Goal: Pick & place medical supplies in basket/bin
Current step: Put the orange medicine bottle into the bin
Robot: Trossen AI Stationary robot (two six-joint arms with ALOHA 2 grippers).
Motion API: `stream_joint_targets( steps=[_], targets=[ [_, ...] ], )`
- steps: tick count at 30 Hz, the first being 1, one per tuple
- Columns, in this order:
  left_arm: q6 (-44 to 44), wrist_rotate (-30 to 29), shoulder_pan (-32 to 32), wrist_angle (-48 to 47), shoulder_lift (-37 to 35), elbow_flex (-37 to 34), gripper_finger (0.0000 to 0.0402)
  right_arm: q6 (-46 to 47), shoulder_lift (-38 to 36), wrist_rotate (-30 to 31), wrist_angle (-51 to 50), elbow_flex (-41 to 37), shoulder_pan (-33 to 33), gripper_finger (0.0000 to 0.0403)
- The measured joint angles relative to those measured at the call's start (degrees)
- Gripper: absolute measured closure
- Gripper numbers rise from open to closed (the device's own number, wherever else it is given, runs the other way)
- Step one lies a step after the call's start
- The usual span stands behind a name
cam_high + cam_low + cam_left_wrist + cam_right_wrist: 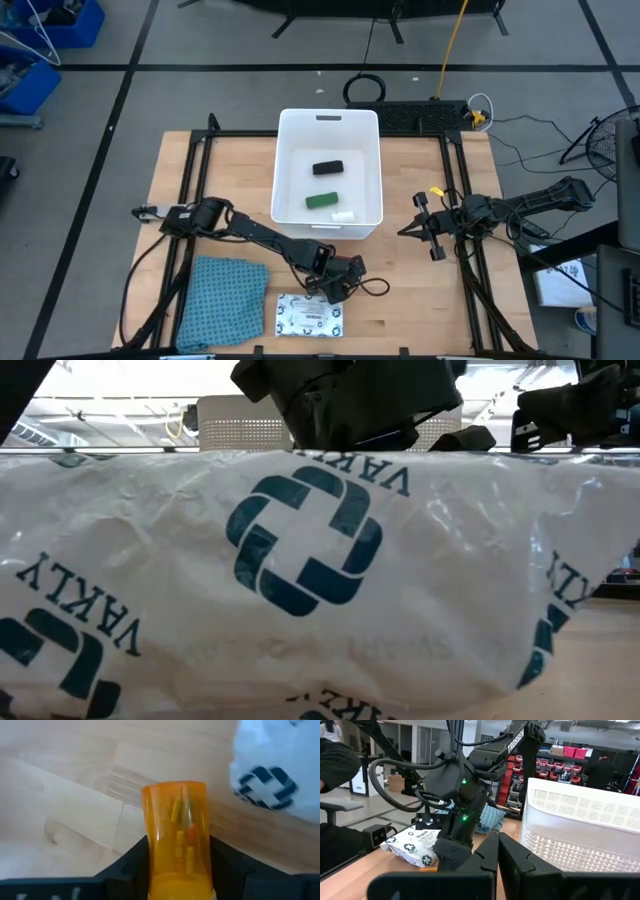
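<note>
Left gripper (177,870) low over the table near front edge, fingers clamped on the orange vial (178,837), just beside the white packet (309,315). Black oblong (329,168), green oblong (322,200) & tiny white piece (343,216) lie in the bin (328,120). Right gripper (498,851) waits right of the bin, fingers pressed together, holding nothing.

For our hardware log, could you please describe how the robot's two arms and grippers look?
Both arms are dark, nearly black, jointed links. The left arm carries looping black cables, white TROSSEN lettering along a link and small green lights on its wrist housing. Its left gripper is a blocky black unit. The right gripper has two flat black fingers with straight edges, and a small yellow tag sits beside it.
</note>
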Motion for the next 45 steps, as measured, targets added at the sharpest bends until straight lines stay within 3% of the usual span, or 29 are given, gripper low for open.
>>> stream_joint_targets(
  steps=[7,12,21,25,29,33,37,45],
  targets=[
    [-1.73,-3.32,-1.03,2.41,-3.38,-0.13,0.0219,-0.77,0.00,-0.02,0.05,0.00,0.00,0.0403],
    [-6.42,-6.97,-1.76,1.29,-10.19,-0.11,0.0233,-0.51,0.00,-0.13,0.07,0.00,0.00,0.0403],
    [-17.65,-11.07,-2.03,-3.71,-29.89,-0.09,0.0226,0.28,0.00,-0.26,0.92,-0.02,0.00,0.0403],
    [-24.78,-12.45,1.18,-11.63,-40.02,0.00,0.0234,0.31,0.00,-0.37,1.32,-0.02,0.00,0.0403],
    [-33.07,-9.79,5.52,-17.45,-48.21,-1.95,0.0242,0.31,0.02,-0.39,1.34,-0.02,0.00,0.0403],
    [-36.66,-6.18,8.62,-13.30,-56.73,-10.87,0.0233,0.30,0.00,-0.40,1.34,-0.02,0.00,0.0403],
    [-38.10,-1.35,11.42,-2.68,-65.80,-24.66,0.0232,0.31,0.02,-0.39,1.34,-0.02,0.00,0.0403],
    [-40.15,-2.77,13.45,23.93,-82.34,-54.20,0.0235,0.74,0.01,-0.42,1.32,-0.02,0.00,0.0403]
  ],
)
